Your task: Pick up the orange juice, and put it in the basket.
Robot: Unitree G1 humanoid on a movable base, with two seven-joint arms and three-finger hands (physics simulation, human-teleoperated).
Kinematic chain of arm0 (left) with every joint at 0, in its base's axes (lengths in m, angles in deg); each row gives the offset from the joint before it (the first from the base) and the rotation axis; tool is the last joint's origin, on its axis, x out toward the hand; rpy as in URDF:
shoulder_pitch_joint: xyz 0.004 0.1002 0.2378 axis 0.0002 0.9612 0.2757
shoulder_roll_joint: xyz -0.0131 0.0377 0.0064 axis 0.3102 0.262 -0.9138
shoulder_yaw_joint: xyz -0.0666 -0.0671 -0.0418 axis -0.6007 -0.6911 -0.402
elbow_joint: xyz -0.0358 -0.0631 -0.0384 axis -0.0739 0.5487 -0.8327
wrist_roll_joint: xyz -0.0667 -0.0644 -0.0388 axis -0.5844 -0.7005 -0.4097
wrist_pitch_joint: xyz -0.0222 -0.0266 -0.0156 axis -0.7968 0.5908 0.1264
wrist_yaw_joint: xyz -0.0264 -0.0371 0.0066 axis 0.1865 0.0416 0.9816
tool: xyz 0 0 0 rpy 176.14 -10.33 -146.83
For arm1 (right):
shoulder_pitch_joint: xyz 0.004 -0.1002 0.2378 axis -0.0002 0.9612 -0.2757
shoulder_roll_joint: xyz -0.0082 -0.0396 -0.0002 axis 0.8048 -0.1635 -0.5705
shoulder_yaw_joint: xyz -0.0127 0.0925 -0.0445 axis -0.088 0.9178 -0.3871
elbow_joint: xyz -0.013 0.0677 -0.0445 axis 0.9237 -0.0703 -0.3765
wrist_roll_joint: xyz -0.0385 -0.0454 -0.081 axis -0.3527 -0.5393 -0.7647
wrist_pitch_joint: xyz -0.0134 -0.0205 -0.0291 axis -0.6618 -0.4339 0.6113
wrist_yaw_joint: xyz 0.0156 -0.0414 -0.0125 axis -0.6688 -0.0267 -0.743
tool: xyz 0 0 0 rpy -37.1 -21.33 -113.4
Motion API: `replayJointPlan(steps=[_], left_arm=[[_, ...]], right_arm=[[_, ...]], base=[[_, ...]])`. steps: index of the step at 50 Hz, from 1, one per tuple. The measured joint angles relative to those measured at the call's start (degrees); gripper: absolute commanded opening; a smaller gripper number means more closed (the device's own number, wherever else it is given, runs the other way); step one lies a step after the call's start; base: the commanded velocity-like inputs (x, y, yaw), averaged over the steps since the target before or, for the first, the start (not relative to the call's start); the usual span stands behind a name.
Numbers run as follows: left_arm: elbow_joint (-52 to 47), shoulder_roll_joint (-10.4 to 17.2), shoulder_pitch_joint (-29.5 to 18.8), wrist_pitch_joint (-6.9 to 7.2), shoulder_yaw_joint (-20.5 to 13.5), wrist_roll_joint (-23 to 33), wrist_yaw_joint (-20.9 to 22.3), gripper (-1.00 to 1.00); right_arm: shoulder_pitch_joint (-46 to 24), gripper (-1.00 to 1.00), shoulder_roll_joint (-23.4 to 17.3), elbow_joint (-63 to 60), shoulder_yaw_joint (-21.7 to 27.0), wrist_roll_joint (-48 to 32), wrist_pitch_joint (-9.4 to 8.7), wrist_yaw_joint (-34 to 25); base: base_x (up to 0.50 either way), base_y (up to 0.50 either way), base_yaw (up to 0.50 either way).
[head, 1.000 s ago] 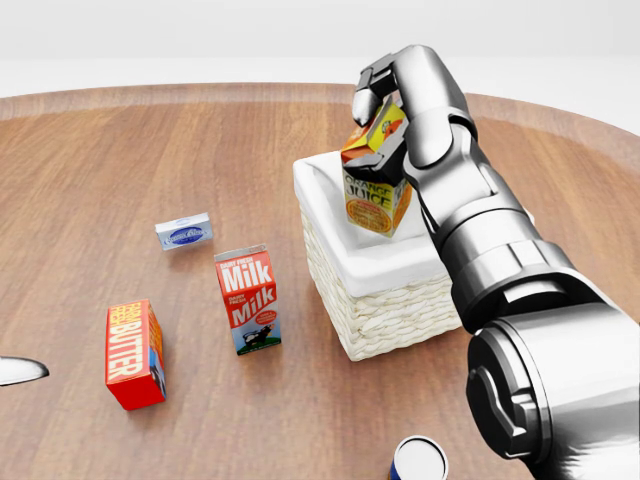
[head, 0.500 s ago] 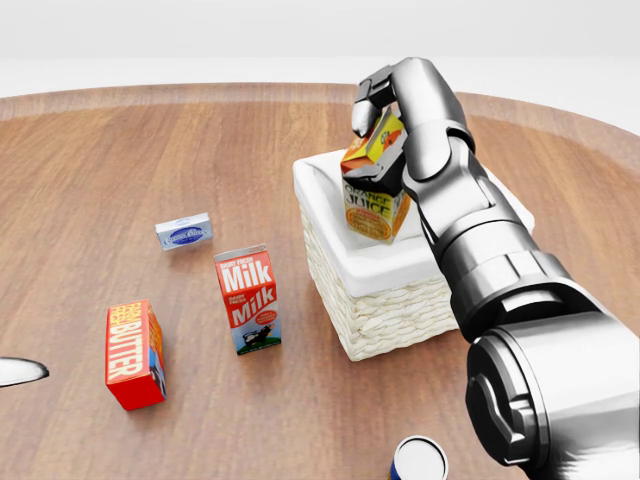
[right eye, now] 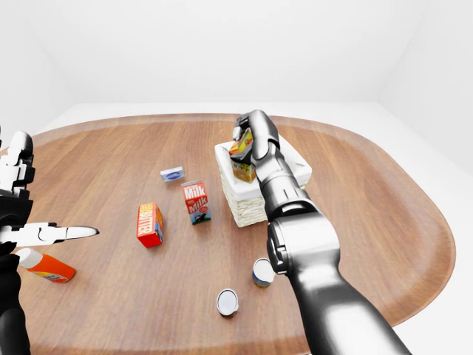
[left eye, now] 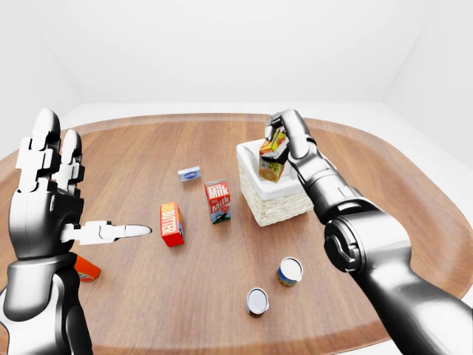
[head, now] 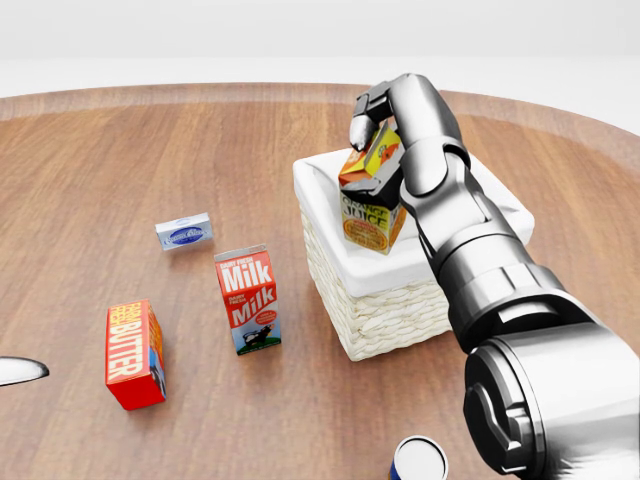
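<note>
The juice carton (head: 372,192) is gripped, tilted, in the closed right hand (head: 392,140) just above the basket (head: 378,296) opening, so the placing step is judged underway, with lowering and release needed next.

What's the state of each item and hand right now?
orange juice carton: held tilted over the basket
right hand: shut on the carton
left hand: open, empty
basket: upright
milk carton: upright
butter box: lying on its long side
two cans: upright
</note>
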Motion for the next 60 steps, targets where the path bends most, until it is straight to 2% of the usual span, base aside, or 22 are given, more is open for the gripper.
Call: replayJointPlan(steps=[22,41,60], left_arm=[[-0.02,0.01,-0.01,0.0,0.0,-0.01,-0.01,1.0],[-0.02,0.01,-0.01,0.0,0.0,-0.01,-0.01,1.0],[-0.03,0.01,0.01,0.0,-0.02,-0.01,-0.02,1.0]], right_arm=[[0.55,-1.0,-0.08,0.0,0.02,-0.08,0.6,-0.07],[1.48,-1.0,0.47,0.05,-0.05,-0.35,3.08,1.08],[2.25,-1.0,0.7,-0.35,0.35,-0.78,3.89,1.01]], base=[[0.0,0.0,0.0],[0.0,0.0,0.0],[0.0,0.0,0.0]])
